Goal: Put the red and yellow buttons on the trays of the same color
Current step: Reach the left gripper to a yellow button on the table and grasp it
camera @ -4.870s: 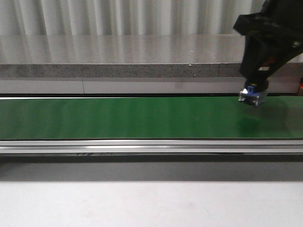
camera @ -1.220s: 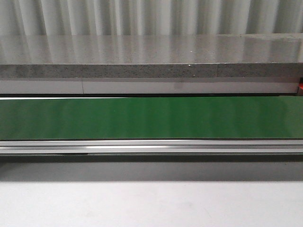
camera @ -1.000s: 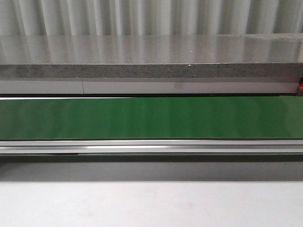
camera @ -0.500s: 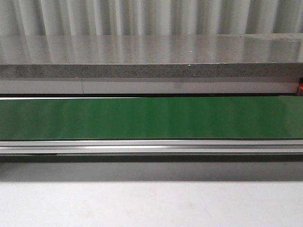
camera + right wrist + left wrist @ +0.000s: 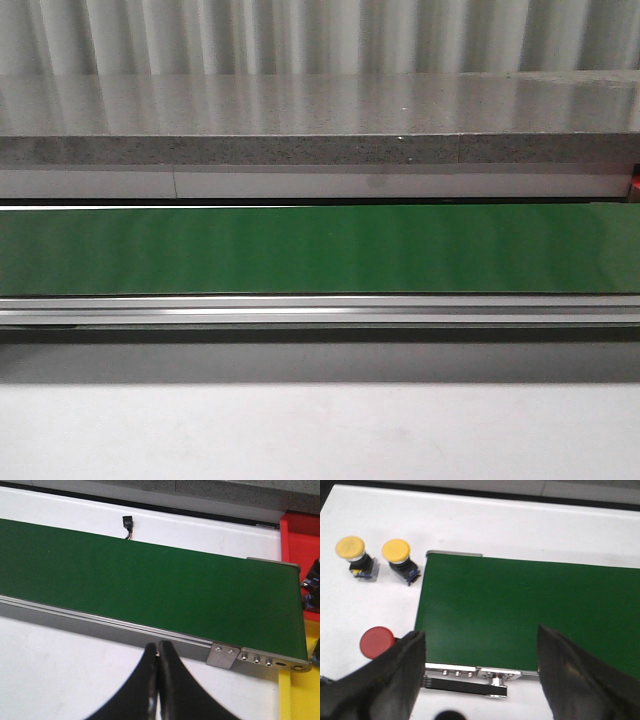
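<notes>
My left gripper [image 5: 477, 680] hangs with its jaws spread wide and empty over the end of the green belt [image 5: 530, 612]. The red button [image 5: 377, 642] sits on the white table just beside one finger, two yellow buttons [image 5: 372, 555] farther off. My right gripper [image 5: 158, 680] is clenched on nothing, near the red tray [image 5: 300, 535].

No readable text, labels, brands or numbers on any surface in view.
</notes>
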